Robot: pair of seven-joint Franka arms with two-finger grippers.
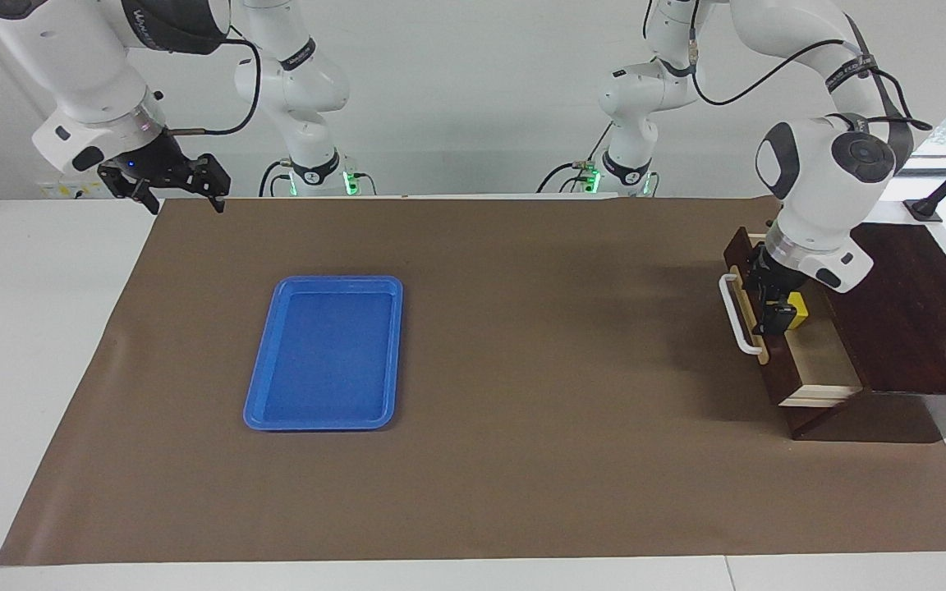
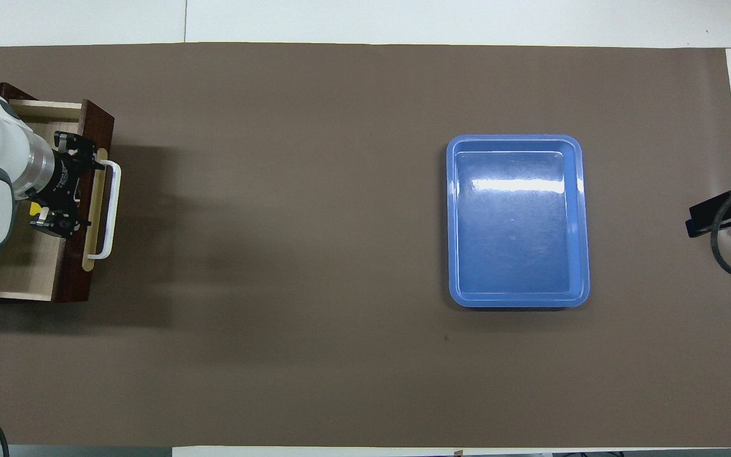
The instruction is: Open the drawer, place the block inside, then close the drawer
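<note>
Showing yellow block (image 1: 798,309) in drawer (image 1: 819,366)

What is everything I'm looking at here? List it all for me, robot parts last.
drawer: one, dark brown with pale wood inside, partly open, in a dark wooden box at the left arm's end of the table.
handle: one, white bar, on the drawer's front.
block: one, yellow, inside the drawer.
tray: one, blue, lying flat on the mat toward the right arm's end.
mat: one, brown, covering the table.
left gripper: one, black, open, at the drawer's front panel beside the block.
right gripper: one, black, open, waiting raised over the mat's edge.
</note>
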